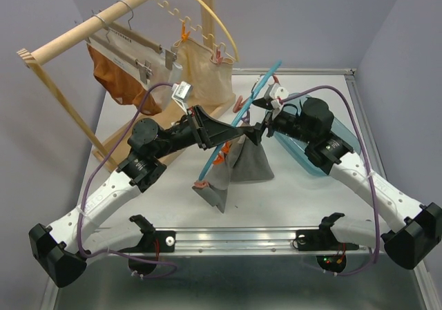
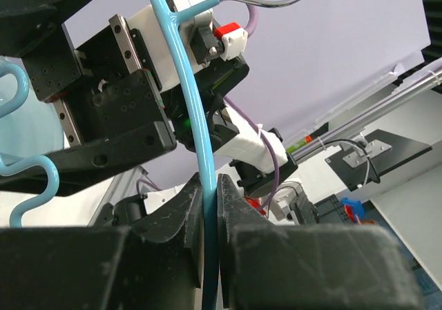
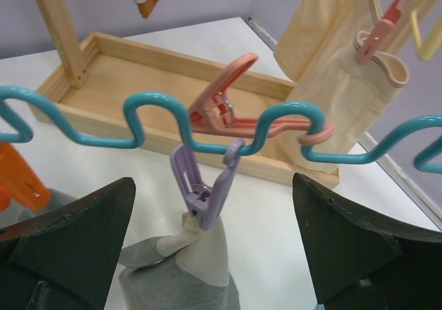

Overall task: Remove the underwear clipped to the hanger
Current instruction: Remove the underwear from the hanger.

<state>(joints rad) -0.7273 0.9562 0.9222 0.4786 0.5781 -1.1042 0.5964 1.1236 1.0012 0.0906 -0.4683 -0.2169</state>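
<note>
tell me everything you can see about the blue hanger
The blue hanger is a thin, light blue rod, plastic by the look, with a wavy lower bar. It is off the wooden rack and slants steeply in the air, and the left gripper is shut on its rod. A pink clip sits on the wavy bar, a purple clip hangs from it gripping grey and white underwear, and an orange clip hangs further along. The open right gripper sits just below the bar.

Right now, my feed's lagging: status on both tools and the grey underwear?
Left tool shut on blue hanger. Right tool open, astride purple clip. Grey underwear clipped on hanger. Pink clip alongside.
</note>
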